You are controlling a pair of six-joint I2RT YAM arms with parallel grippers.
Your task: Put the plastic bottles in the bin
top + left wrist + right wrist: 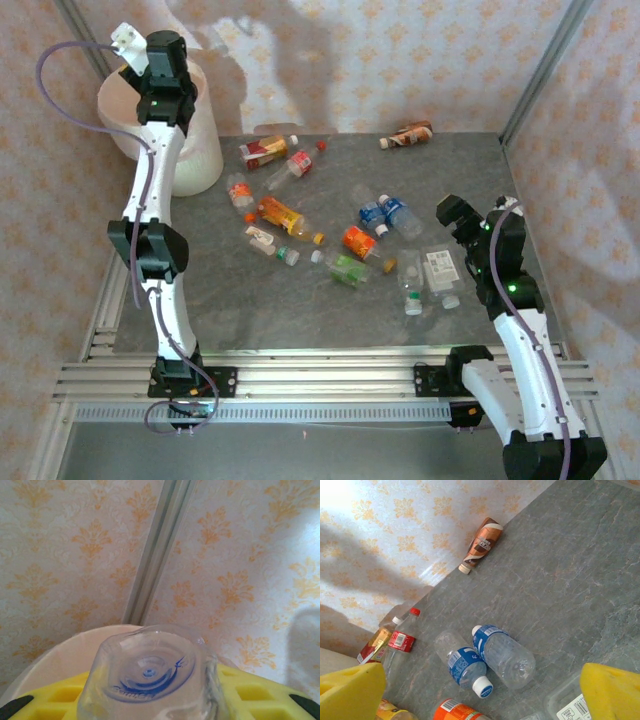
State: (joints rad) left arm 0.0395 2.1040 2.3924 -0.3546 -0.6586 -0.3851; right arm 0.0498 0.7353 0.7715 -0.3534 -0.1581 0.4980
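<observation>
1. Top external: bin (205, 150) sits at the table's (480, 170) far-left corner.
2. Plastic bottles (281, 214) lie scattered mid-table, awaiting pickup.
3. Left gripper (155, 700) is clamped on a clear bottle (150, 672) over the bin, likely to drop it.
4. Right gripper (480, 690) is spread wide above blue-label bottles (505, 655).

white arms (172, 320), black joints (160, 250), purple cables (39, 68), yellow gripper fingers (615, 690).

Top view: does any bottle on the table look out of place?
Yes. The brown bottle lies alone on its side against the back wall, apart from the other bottles scattered across the table.
</observation>
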